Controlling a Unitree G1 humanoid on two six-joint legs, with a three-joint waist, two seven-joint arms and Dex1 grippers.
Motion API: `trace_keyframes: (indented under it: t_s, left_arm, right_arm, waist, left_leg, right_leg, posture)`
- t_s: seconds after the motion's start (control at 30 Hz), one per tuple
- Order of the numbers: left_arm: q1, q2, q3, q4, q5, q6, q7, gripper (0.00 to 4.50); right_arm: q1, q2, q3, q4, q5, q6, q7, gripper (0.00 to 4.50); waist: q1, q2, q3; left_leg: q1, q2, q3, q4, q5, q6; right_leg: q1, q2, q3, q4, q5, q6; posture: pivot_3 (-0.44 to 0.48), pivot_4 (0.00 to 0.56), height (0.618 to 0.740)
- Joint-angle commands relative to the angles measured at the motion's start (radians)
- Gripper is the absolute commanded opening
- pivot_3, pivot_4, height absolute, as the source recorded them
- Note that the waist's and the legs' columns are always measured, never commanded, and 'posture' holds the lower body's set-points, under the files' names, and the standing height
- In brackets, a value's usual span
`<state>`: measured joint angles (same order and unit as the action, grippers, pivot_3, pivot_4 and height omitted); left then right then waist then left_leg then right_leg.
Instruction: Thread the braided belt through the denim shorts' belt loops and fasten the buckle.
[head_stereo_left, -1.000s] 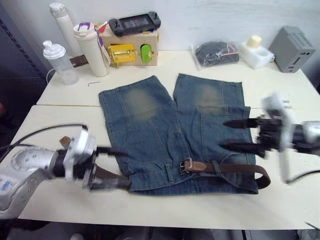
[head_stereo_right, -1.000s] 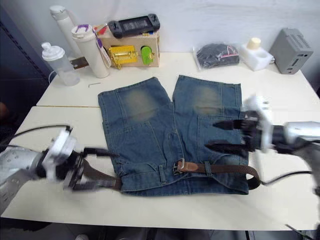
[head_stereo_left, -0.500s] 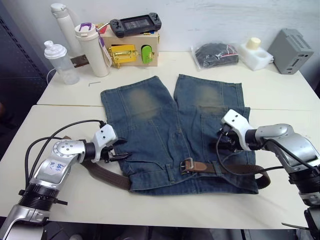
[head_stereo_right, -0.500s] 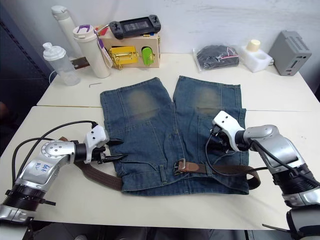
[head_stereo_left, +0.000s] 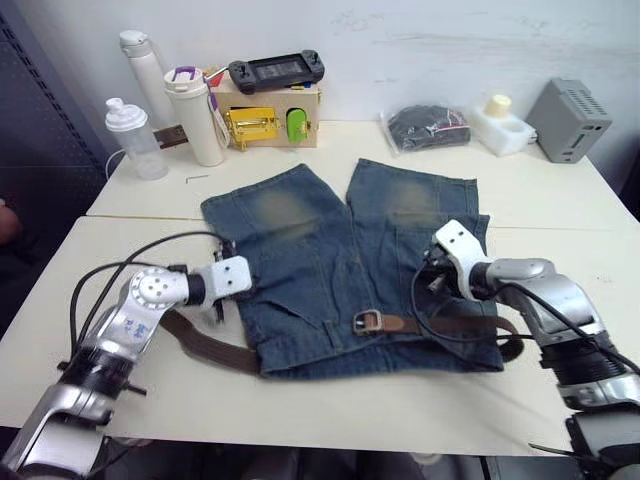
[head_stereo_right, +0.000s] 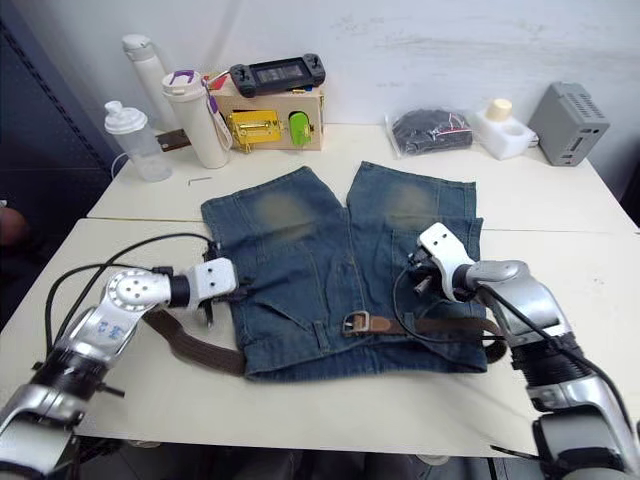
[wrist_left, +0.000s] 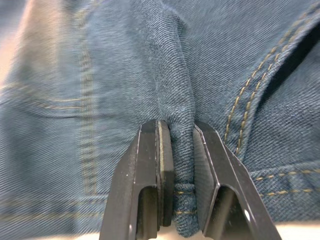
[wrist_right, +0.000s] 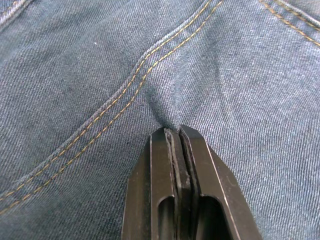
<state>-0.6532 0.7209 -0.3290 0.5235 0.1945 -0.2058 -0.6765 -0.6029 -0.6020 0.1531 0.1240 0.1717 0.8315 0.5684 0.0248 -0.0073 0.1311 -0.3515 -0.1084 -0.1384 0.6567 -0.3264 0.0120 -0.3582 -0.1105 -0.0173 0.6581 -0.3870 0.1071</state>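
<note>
The denim shorts (head_stereo_left: 320, 250) lie flat with the waistband toward me. The braided belt (head_stereo_left: 450, 325) runs along the waistband. Its silver buckle (head_stereo_left: 367, 321) sits at the middle front, and one brown end (head_stereo_left: 205, 345) trails onto the table past the shorts' left edge. A belt loop can be made out beside the buckle. My left gripper (wrist_left: 182, 127) is shut on a raised fold of denim at the shorts' left side (head_stereo_left: 243, 290). My right gripper (wrist_right: 175, 131) is shut on a small pinch of denim on the right leg, just above the belt (head_stereo_left: 436, 278).
At the back of the table stand two bottles (head_stereo_left: 200, 115) and a shaker (head_stereo_left: 130, 140), and a wooden box (head_stereo_left: 270, 110) with a game controller on it. A clear bag (head_stereo_left: 428, 127) holds a dark bundle. A white block (head_stereo_left: 498, 130) and a grey box (head_stereo_left: 570, 120) sit at the back right.
Both grippers went from wide open to shut on the denim. The left came up onto the shorts' left side; the right moved left onto the right leg. The camera view shifted.
</note>
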Motion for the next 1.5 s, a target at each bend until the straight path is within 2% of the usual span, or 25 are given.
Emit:
trace_keyframes:
  t_s: [0.03,0.2,0.37,0.47,0.53,0.63,0.67,0.7,0.73,0.77,0.83,0.87,0.97,1.07,1.1,1.23,1.33,1.37,1.4,1.47,1.5]
  left_arm:
    - [-0.118,-0.024,-0.066,0.306,0.172,-0.082,0.137,0.76]
    - [-0.279,-0.069,-0.12,0.545,0.262,-0.173,0.246,0.76]
    - [-0.284,-0.078,-0.117,0.592,0.265,-0.23,0.254,0.76]
    - [-0.275,-0.065,-0.124,0.586,0.292,-0.258,0.296,0.76]
    - [-0.27,-0.059,-0.113,0.572,0.29,-0.277,0.309,0.76]
    - [-0.252,-0.051,-0.078,0.53,0.246,-0.308,0.267,1.51]
    - [-0.241,-0.039,-0.064,0.491,0.245,-0.316,0.282,2.05]
    - [-0.228,-0.025,-0.046,0.449,0.241,-0.315,0.299,2.38]
    - [-0.198,-0.01,-0.003,0.378,0.205,-0.298,0.3,2.77]
    - [-0.169,0.002,0.036,0.313,0.172,-0.279,0.296,3.17]
    - [-0.071,0.026,0.129,0.127,0.064,-0.193,0.237,3.92]
    - [-0.009,0.03,0.184,0.009,-0.015,-0.118,0.201,4.44]
    - [0.188,0.049,0.35,-0.343,-0.211,0.117,0.13,4.44]
    - [0.345,0.032,0.536,-0.634,-0.426,0.374,0.131,4.44]
    - [0.389,0.009,0.615,-0.713,-0.537,0.476,0.152,4.44]
    - [0.513,-0.08,0.894,-0.869,-0.918,0.762,0.272,4.44]
    - [0.614,-0.136,1.048,-0.919,-1.27,0.929,0.384,4.44]
    - [0.688,-0.197,1.086,-0.923,-1.418,0.957,0.463,4.44]
    - [0.799,-0.276,1.093,-0.926,-1.609,0.971,0.549,4.44]
    - [0.984,-0.382,1.077,-0.964,-1.758,1.0,0.596,4.44]
    - [1.059,-0.413,1.044,-0.998,-1.772,1.013,0.62,4.44]
  right_arm:
    - [-0.061,0.038,-0.02,0.135,-0.095,-0.039,-0.14,0.06]
    - [-0.12,0.109,-0.013,0.202,-0.105,-0.059,-0.171,0.06]
    - [-0.124,0.124,-0.037,0.207,-0.109,-0.068,-0.189,0.06]
    - [-0.104,0.12,-0.047,0.18,-0.1,-0.065,-0.186,0.92]
    - [-0.087,0.123,-0.055,0.148,-0.088,-0.057,-0.177,1.8]
    - [-0.07,0.129,-0.075,0.093,-0.067,-0.039,-0.158,3.13]
    - [-0.065,0.133,-0.098,0.058,-0.048,-0.029,-0.153,3.73]
    - [-0.059,0.133,-0.118,0.019,-0.028,-0.02,-0.141,4.15]
    - [-0.05,0.132,-0.149,-0.037,0.009,-0.002,-0.119,4.49]
    - [-0.043,0.129,-0.172,-0.083,0.039,0.014,-0.099,4.5]
    - [-0.013,0.106,-0.2,-0.195,0.112,0.046,-0.03,4.5]
    - [0.002,0.095,-0.217,-0.25,0.155,0.067,0.006,4.5]
    - [0.058,0.048,-0.247,-0.403,0.256,0.069,0.109,4.5]
    - [0.074,0.053,-0.306,-0.464,0.351,0.09,0.135,4.5]
    - [0.078,0.058,-0.313,-0.473,0.373,0.076,0.151,4.5]
    - [0.092,0.062,-0.289,-0.511,0.426,0.065,0.19,4.5]
    - [0.096,0.067,-0.27,-0.519,0.447,0.067,0.191,4.5]
    - [0.098,0.07,-0.258,-0.518,0.444,0.062,0.187,4.5]
    - [0.098,0.073,-0.246,-0.515,0.442,0.058,0.185,4.5]
    - [0.098,0.078,-0.228,-0.505,0.435,0.046,0.178,4.5]
    - [0.096,0.083,-0.219,-0.5,0.432,0.041,0.172,4.5]
  waist:
    - [-0.001,0.0,0.0]
    - [-0.007,-0.001,0.0]
    - [-0.023,-0.001,0.0]
    - [-0.025,-0.001,0.0]
    - [-0.026,-0.001,0.0]
    - [-0.03,-0.001,0.0]
    - [-0.031,-0.001,0.0]
    - [-0.034,-0.001,0.0]
    - [-0.038,-0.001,0.0]
    - [-0.043,-0.001,0.001]
    - [-0.056,0.001,0.003]
    - [-0.061,0.002,0.004]
    - [-0.071,0.003,0.006]
    - [-0.081,0.003,0.008]
    - [-0.079,0.003,0.009]
    - [-0.074,0.004,0.009]
    - [-0.06,0.004,0.009]
    - [-0.056,0.004,0.01]
    - [-0.055,0.004,0.01]
    - [-0.056,0.004,0.01]
    - [-0.054,-0.001,0.013]
  left_leg:
    - [-0.002,0.0,0.0,0.0,0.0,0.0]
    - [-0.007,-0.001,0.001,-0.001,0.0,0.0]
    - [-0.011,-0.001,0.0,0.0,0.0,0.0]
    - [-0.012,-0.001,-0.001,0.0,0.0,0.0]
    - [-0.014,-0.001,-0.002,0.001,0.0,0.0]
    - [-0.017,-0.001,-0.003,0.002,0.0,0.0]
    - [-0.018,-0.001,-0.002,0.001,0.0,0.0]
    - [-0.018,-0.001,-0.002,0.001,0.0,0.0]
    - [-0.019,-0.001,-0.002,0.0,0.0,0.0]
    - [-0.02,-0.001,-0.002,-0.002,0.0,0.0]
    - [-0.025,-0.001,-0.001,-0.002,0.0,0.0]
    - [-0.026,-0.001,-0.001,-0.001,0.0,0.0]
    - [-0.029,-0.001,-0.002,-0.004,0.0,0.001]
    - [-0.033,0.0,-0.005,-0.004,0.0,0.001]
    - [-0.034,0.0,-0.005,-0.004,0.0,0.001]
    - [-0.035,-0.001,-0.005,-0.001,0.0,0.0]
    - [-0.034,-0.001,-0.005,0.001,0.0,0.001]
    - [-0.034,-0.001,-0.005,0.001,0.0,0.001]
    - [-0.034,-0.001,-0.006,0.002,0.0,0.001]
    - [-0.031,-0.002,-0.004,0.002,-0.002,0.003]
    - [-0.028,-0.002,-0.002,0.001,-0.004,0.005]
  right_leg:
    - [-0.002,0.0,0.0,0.0,0.0,0.0]
    - [-0.012,0.0,0.002,0.007,0.0,0.001]
    - [-0.019,-0.001,0.003,0.016,0.0,0.001]
    - [-0.019,-0.001,0.003,0.015,0.0,0.001]
    - [-0.02,-0.001,0.003,0.015,0.0,0.001]
    - [-0.023,-0.001,0.003,0.016,0.0,0.001]
    - [-0.024,-0.001,0.003,0.016,0.0,0.001]
    - [-0.025,-0.001,0.003,0.016,0.0,0.001]
    - [-0.027,-0.001,0.004,0.017,0.0,0.001]
    - [-0.027,-0.001,0.005,0.019,0.0,0.001]
    - [-0.034,-0.001,0.007,0.022,0.0,0.001]
    - [-0.036,-0.001,0.007,0.022,0.0,0.001]
    - [-0.039,-0.001,0.009,0.021,0.0,0.001]
    - [-0.041,0.0,0.01,0.019,0.0,0.001]
    - [-0.041,0.0,0.01,0.018,0.0,0.001]
    - [-0.039,0.001,0.01,0.016,0.0,0.001]
    - [-0.037,0.001,0.01,0.016,0.0,0.001]
    - [-0.037,0.001,0.01,0.016,0.0,0.001]
    - [-0.036,0.001,0.01,0.016,0.0,0.001]
    - [-0.034,0.001,0.014,0.014,0.0,0.001]
    - [-0.032,0.001,0.016,0.015,0.0,0.001]
  posture:
    - [0.0,0.15,0.733]
    - [0.0,0.15,0.733]
    - [0.0,0.15,0.733]
    - [0.0,0.15,0.733]
    - [0.0,0.15,0.733]
    - [0.0,0.15,0.733]
    - [0.0,0.15,0.733]
    - [0.0,0.15,0.733]
    - [0.0,0.15,0.733]
    - [0.0,0.15,0.733]
    - [0.0,0.15,0.733]
    - [0.0,0.15,0.733]
    - [0.0,0.15,0.733]
    - [0.0,0.15,0.733]
    - [0.0,0.15,0.733]
    - [0.0,0.15,0.733]
    - [0.0,0.15,0.733]
    - [0.0,0.15,0.733]
    - [0.0,0.15,0.733]
    - [0.0,0.15,0.733]
    - [0.0,0.15,0.733]
